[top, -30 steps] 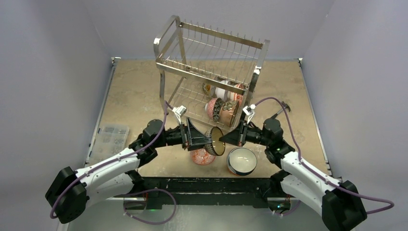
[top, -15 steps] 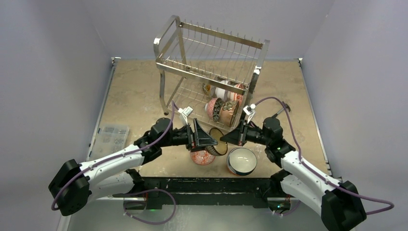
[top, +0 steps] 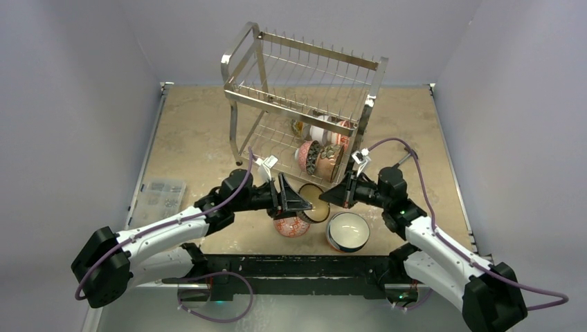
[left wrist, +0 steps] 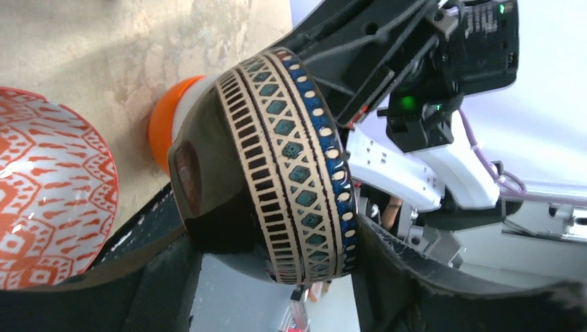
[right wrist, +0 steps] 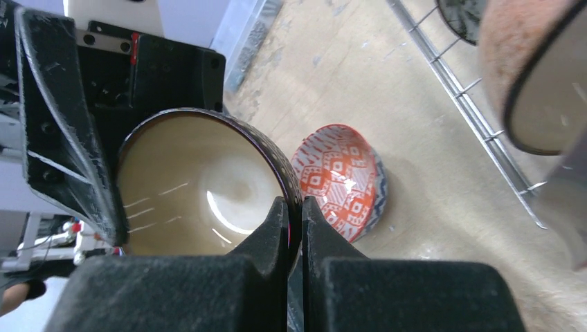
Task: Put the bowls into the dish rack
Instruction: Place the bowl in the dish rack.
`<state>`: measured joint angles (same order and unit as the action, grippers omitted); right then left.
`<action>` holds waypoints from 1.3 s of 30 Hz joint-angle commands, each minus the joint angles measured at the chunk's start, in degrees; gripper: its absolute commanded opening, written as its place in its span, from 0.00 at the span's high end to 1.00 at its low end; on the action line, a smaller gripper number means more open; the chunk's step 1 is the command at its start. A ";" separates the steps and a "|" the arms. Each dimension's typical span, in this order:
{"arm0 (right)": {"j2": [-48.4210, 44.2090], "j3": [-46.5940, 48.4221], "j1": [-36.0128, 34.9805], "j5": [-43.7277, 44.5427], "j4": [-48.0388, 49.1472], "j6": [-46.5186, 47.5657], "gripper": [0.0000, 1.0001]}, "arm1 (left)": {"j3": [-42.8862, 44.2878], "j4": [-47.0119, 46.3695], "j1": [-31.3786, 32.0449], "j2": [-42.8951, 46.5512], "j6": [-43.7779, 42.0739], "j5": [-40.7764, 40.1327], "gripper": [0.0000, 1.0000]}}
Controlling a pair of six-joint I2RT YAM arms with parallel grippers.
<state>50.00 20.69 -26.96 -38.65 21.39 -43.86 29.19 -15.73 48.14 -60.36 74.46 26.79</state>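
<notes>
We see the dark round bowl with a blue and tan patterned band (left wrist: 277, 173) up in the air. It is tipped on its side, just in front of the tall shiny wire dish rack (top: 304, 104). The right gripper (right wrist: 294, 214) is pinched tight on the bowl's rim. The left gripper (left wrist: 277, 266) has its fingers wide, one on each side of the bowl. We cannot tell if they press on it. A red-and-white patterned bowl (top: 292, 225) sits on the tan table (top: 194, 131) just below.

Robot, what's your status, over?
Right gripper shut on rim of dark patterned bowl. Left gripper straddles same bowl, grip unclear. Bowl aloft, short of dish rack. Red-patterned bowl on table below.
</notes>
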 commanded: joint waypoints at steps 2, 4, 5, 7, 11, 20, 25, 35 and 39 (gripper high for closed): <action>-2.24 4.47 -0.53 1.05 -0.38 -1.75 1.00 | 1.73 -0.47 0.61 -0.18 -0.52 -1.98 0.46; -2.60 4.52 -0.46 1.20 -1.06 -1.64 1.00 | 1.60 0.29 0.57 0.17 -0.86 -2.37 0.53; -2.62 4.53 -0.53 1.29 -1.22 -1.55 0.99 | 1.47 0.28 0.59 0.34 -0.84 -2.45 0.56; -2.55 4.54 -0.47 1.38 -1.11 -1.56 0.95 | 1.19 0.05 0.52 0.58 -0.84 -2.86 0.61; -2.10 4.52 -0.46 1.21 -1.23 -1.43 0.80 | 1.11 -0.35 0.48 0.69 -0.97 -3.44 0.69; -2.90 4.45 -0.46 2.52 -2.46 -1.17 0.50 | 0.62 0.40 -1.68 1.36 -1.78 -3.73 0.77; -3.48 5.24 -0.47 3.84 -4.59 -0.27 0.35 | 0.71 1.97 -6.07 1.98 -3.28 -1.85 0.81; -4.63 7.58 -0.47 6.46 -8.91 1.99 0.19 | 6.40 5.92 -17.50 -0.70 -11.23 1.93 0.88; -5.08 8.17 -0.46 7.35 -10.71 2.72 0.19 | 11.13 5.81 -22.43 -4.50 -14.29 3.51 0.91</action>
<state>45.98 26.15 -27.27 -32.80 12.49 -43.05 32.97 -4.67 29.58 -62.98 64.84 26.98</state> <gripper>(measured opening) 0.806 0.669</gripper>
